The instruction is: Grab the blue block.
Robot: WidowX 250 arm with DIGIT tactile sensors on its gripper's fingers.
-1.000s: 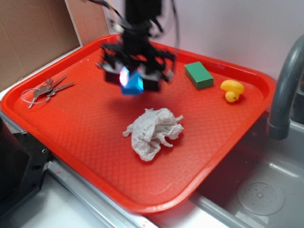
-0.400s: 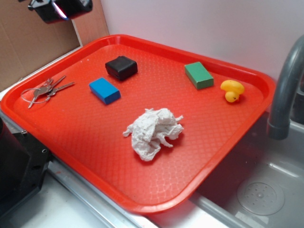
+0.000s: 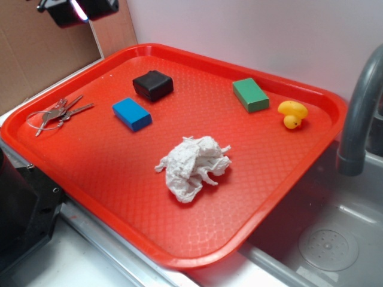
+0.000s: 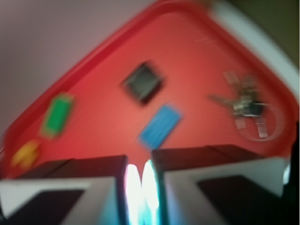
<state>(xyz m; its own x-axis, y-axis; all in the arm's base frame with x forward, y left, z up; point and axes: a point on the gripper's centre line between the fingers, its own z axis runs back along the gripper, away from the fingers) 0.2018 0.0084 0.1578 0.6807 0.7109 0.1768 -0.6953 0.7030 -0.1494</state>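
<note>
Wrist view, though blurred, shows the pincer (image 4: 139, 187) seemingly nearly closed, empty, high above the blue block (image 4: 160, 125).

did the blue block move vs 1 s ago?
Yes. Then it was up in the gripper above the tray; now the blue block lies flat on the red tray, left of and nearer than the black block, gripper off at the upper left.

A red tray (image 3: 72, 173) sits beside a steel sink (image 3: 335, 239) with a grey faucet (image 3: 359, 113) rising at its right edge. On the tray lie a black squarish block (image 3: 153, 85) near the back, a green block (image 3: 251, 95) with a yellow rubber duck (image 3: 292, 113) just beside it, a crumpled white paper towel (image 3: 192, 165) in the middle, and a bunch of keys (image 3: 55, 115) at the left rim. Brown cardboard (image 3: 36, 54) stands behind.
</note>
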